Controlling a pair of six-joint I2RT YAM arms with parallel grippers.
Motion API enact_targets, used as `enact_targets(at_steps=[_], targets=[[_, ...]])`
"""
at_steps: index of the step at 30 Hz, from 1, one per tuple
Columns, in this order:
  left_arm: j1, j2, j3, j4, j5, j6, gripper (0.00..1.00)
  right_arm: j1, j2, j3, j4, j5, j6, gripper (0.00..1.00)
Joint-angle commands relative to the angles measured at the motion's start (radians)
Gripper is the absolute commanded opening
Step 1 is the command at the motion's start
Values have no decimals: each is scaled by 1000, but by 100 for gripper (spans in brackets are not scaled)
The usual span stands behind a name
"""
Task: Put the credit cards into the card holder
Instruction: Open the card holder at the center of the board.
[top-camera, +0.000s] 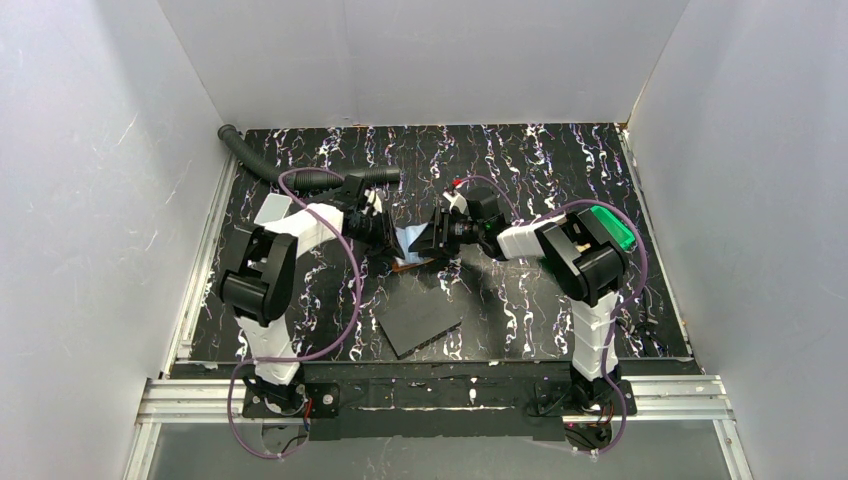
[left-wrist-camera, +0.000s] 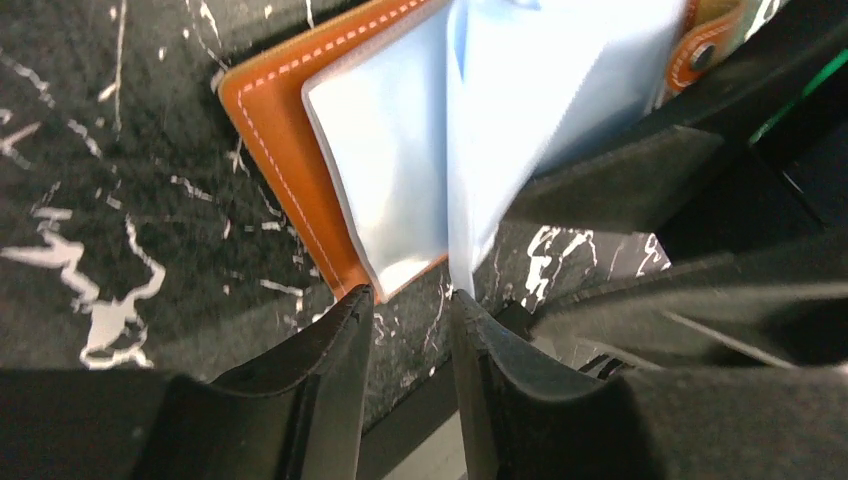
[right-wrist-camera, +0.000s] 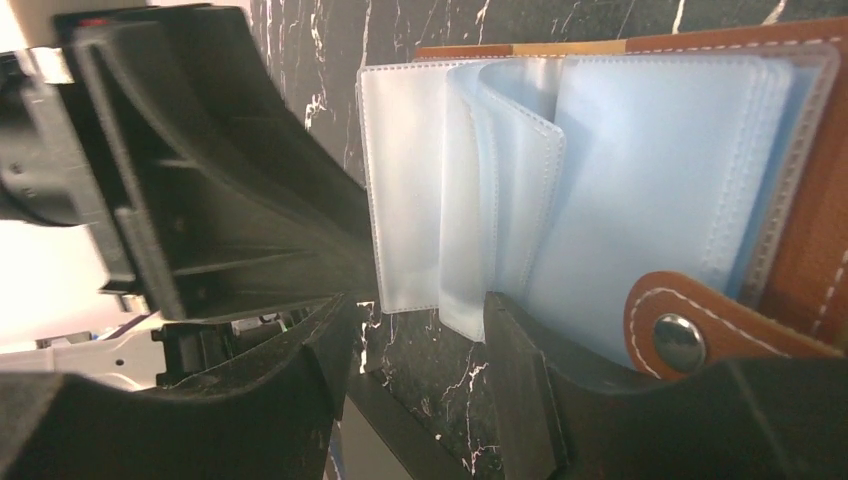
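The brown leather card holder (top-camera: 410, 245) lies open on the black marbled table between both arms. Its clear sleeves (left-wrist-camera: 390, 150) are fanned up. It also shows in the left wrist view (left-wrist-camera: 270, 130) and the right wrist view (right-wrist-camera: 810, 200), with its snap tab (right-wrist-camera: 680, 335) low right. My left gripper (left-wrist-camera: 410, 300) is open and empty at the holder's near edge, and one sleeve edge touches its right fingertip. My right gripper (right-wrist-camera: 420, 320) is open and empty, its right finger against the sleeves. No credit card shows clearly; a thin yellow strip (right-wrist-camera: 570, 47) lies along the holder's far edge.
A dark grey flat slab (top-camera: 420, 322) lies in front of the holder. A green bin (top-camera: 612, 228) sits behind the right arm. A black ribbed hose (top-camera: 275, 170) runs along the back left. White walls enclose the table on three sides.
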Motion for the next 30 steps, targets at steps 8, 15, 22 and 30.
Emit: enact_targets(at_steps=[8, 15, 22, 30], targets=[[24, -218, 2, -55, 75, -3, 38, 2, -22, 49, -72, 25, -86, 59], [7, -63, 61, 46, 153, -75, 27, 2, -29, 53, -94, 31, -99, 59], [7, 60, 67, 36, 59, -57, 19, -18, -93, 83, -264, 112, -220, 61], [0, 60, 43, 40, 44, -48, 17, -120, -176, 100, -459, 156, -378, 65]])
